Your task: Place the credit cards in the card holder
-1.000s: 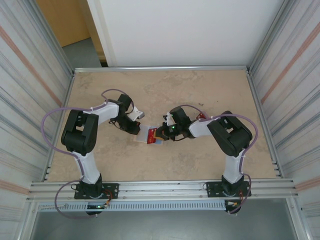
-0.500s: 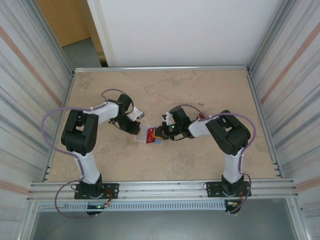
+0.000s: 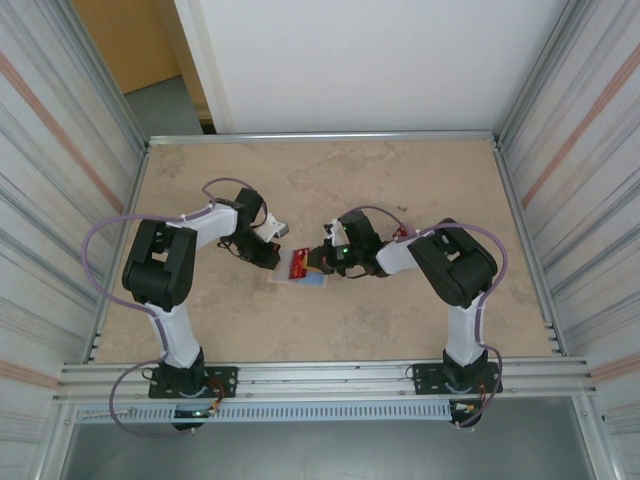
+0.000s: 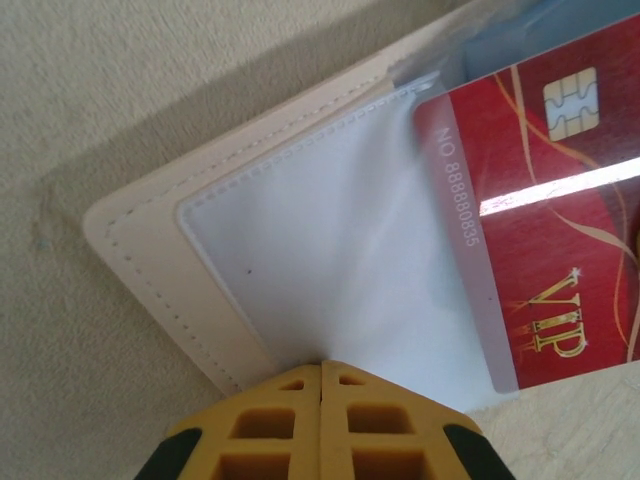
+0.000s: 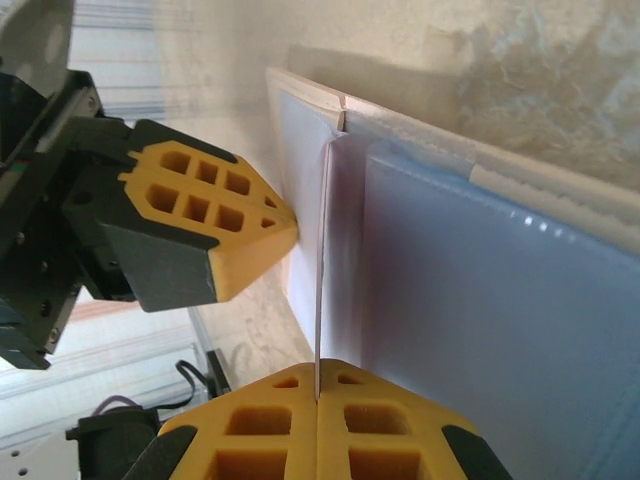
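The card holder (image 3: 312,282) lies open on the table, with a beige stitched border (image 4: 160,250) and pale blue-lavender pockets (image 5: 480,320). A red credit card (image 3: 296,262) with a chip and gold "VIP" lettering (image 4: 560,250) sits over its inner pocket. Its left edge shows under a translucent strip. My right gripper (image 3: 318,262) is shut on this card, which the right wrist view shows edge-on (image 5: 322,260) between the yellow pads (image 5: 318,378). My left gripper (image 3: 272,256) is shut, with its tips (image 4: 321,366) resting on the pocket's near corner.
A small red piece (image 3: 405,234), possibly another card, peeks out beside the right forearm. Both arms meet at the table's middle. Metal rails and ribbed walls border the sandy tabletop (image 3: 400,180), which has open room at the back and on the right.
My right gripper has shifted slightly left with the card, so the card lies farther over the holder. The left gripper has stayed in place on the holder.
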You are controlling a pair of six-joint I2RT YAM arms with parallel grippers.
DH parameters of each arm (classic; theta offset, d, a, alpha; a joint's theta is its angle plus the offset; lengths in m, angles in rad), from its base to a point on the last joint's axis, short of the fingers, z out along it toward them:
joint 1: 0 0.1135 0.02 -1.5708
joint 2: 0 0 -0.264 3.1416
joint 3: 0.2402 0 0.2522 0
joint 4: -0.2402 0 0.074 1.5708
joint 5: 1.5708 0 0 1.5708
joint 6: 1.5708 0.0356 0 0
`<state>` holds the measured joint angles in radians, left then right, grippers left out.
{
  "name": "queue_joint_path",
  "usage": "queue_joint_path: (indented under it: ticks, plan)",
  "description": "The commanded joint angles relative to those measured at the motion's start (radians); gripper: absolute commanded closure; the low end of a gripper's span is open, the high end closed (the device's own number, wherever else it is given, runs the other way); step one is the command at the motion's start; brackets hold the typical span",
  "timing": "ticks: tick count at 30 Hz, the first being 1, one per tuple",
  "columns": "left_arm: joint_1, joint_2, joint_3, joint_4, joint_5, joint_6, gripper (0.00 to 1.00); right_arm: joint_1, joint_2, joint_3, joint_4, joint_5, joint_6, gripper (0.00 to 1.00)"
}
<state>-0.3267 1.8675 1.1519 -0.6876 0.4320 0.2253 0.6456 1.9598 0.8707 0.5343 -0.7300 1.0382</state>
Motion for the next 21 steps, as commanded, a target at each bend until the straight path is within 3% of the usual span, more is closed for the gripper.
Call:
queue_joint_path:
  ticks: [1,21]
  plan:
    - [0.002,0.010,0.003,-0.026,-0.029,0.026,1.00,-0.006,0.019,-0.012,0.082,0.005,0.031,1.00]
    - [-0.001,0.000,0.005,-0.026,-0.022,0.018,1.00,0.018,0.108,0.011,0.112,-0.030,0.040,1.00]
